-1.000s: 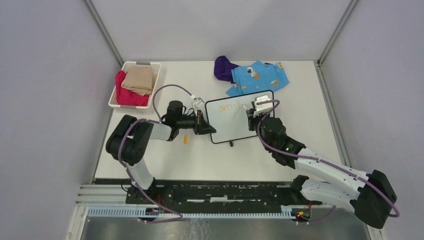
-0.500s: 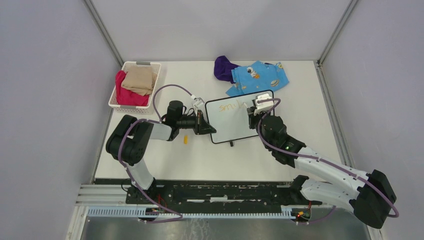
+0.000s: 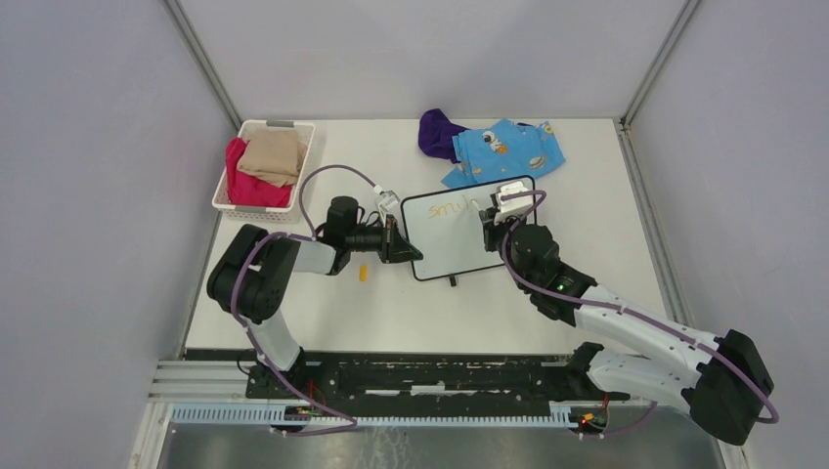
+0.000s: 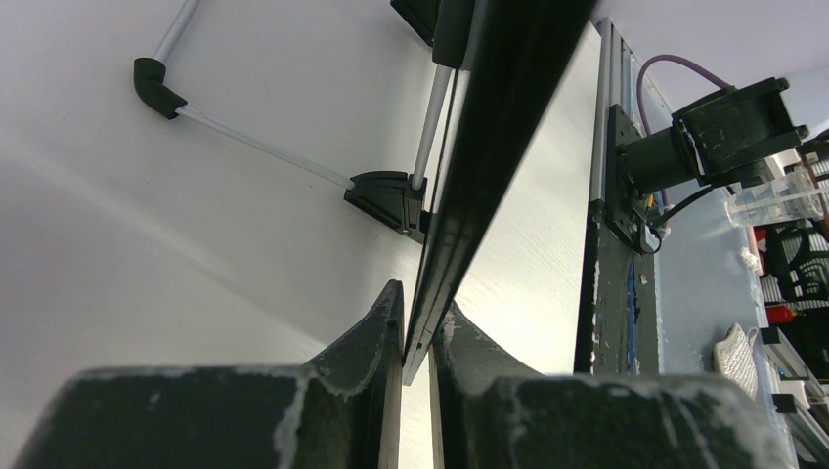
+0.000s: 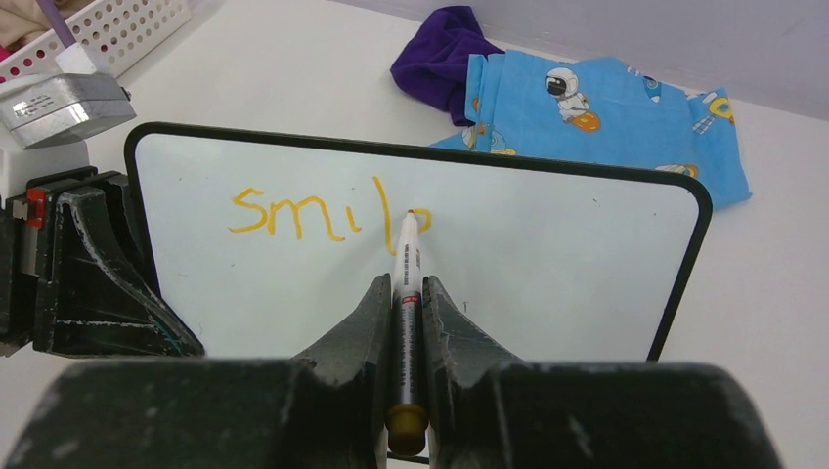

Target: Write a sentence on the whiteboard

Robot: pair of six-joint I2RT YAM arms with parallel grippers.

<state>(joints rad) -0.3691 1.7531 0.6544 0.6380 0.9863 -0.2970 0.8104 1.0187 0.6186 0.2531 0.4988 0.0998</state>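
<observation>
The whiteboard (image 3: 455,249) stands on the table, its black frame tilted up. My left gripper (image 3: 400,247) is shut on its left edge, and the left wrist view shows the frame edge (image 4: 489,147) pinched between my left gripper's (image 4: 422,318) fingers. My right gripper (image 5: 408,283) is shut on an orange marker (image 5: 406,293), whose tip touches the board (image 5: 557,264). The sentence (image 5: 313,217) reads "smil" plus the start of another letter, in orange on one line. From above, my right gripper (image 3: 495,223) is at the board's upper right.
A white basket (image 3: 239,137) with pink and tan cloth sits at the back left. A blue patterned cloth (image 3: 503,151) and a purple cloth (image 3: 437,132) lie behind the board. A small orange cap (image 3: 363,274) lies left of the board. A metal rail runs along the near edge.
My right gripper has moved a little to the left along the board with the marker, and the orange writing has grown longer. The left arm and the board have not moved.
</observation>
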